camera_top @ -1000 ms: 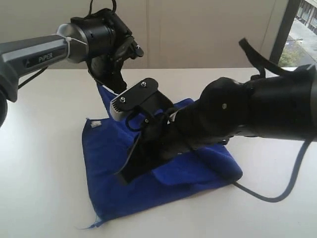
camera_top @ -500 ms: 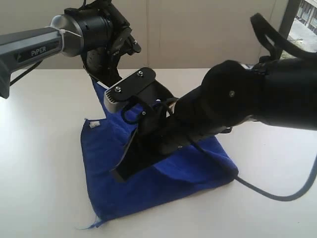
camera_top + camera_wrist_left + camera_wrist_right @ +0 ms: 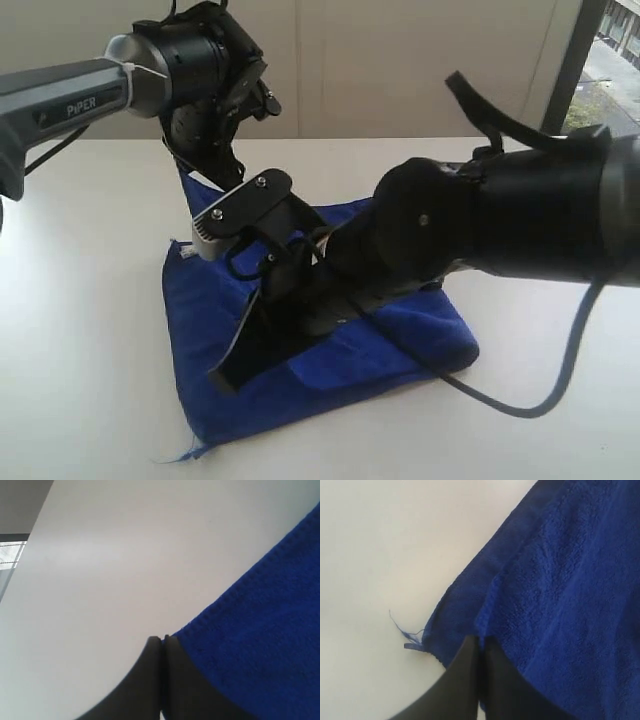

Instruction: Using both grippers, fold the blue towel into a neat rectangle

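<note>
The blue towel (image 3: pixel 200 325) lies partly folded on the white table, its small white tag (image 3: pixel 186 252) at the far left corner. My left gripper (image 3: pixel 215 176) hangs above the towel's far edge, shut on a raised corner of the towel (image 3: pixel 250 630), whose hem meets the fingertips. My right gripper (image 3: pixel 224 378) reaches across from the right and high over the cloth. It is shut on the edge of an upper layer of the towel (image 3: pixel 560 580), close to the near left corner. The right arm hides the towel's middle.
The white table (image 3: pixel 80 300) spreads on all sides of the towel. A frayed blue thread (image 3: pixel 176 456) trails from the near left corner. The right arm's black cable (image 3: pixel 520 405) loops over the table at the right. A wall and a window (image 3: pixel 612 50) stand behind.
My right gripper has moved left and down toward the near left corner, drawing the upper towel layer with it. The left gripper has shifted slightly left, still holding the raised corner.
</note>
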